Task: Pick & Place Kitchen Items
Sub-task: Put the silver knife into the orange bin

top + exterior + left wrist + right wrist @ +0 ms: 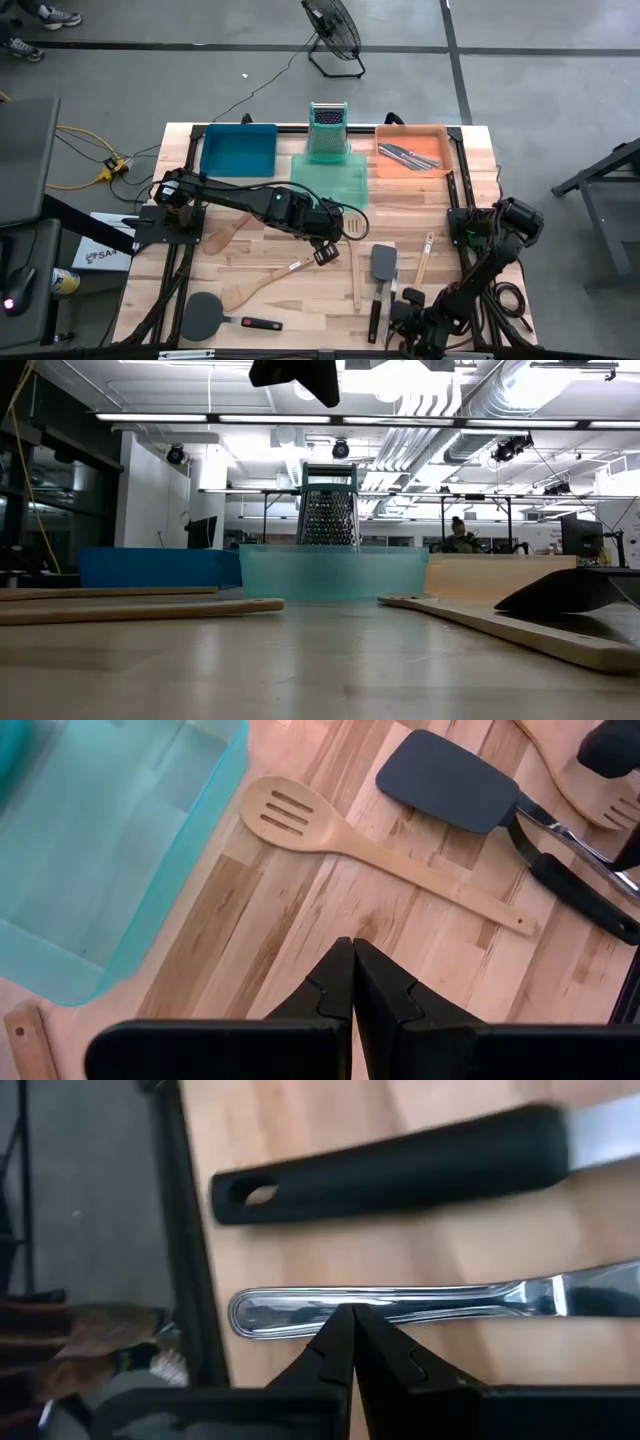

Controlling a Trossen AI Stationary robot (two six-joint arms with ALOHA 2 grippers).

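Both grippers are shut and empty, the left gripper point(326, 255) hovering mid-table with the slotted spoon point(330, 835) at its 12 o'clock, the right gripper point(352, 1320) over a table knife; next, I judge, a gripper must open and descend.

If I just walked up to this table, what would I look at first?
Probably the shiny grater standing at the back of the table, by the green tray between a blue tray and an orange tray holding silver cutlery. Next, the wooden spoons and black spatulas scattered over the front, with the left pincer shut above the middle and the right pincer shut low over a silver handle.
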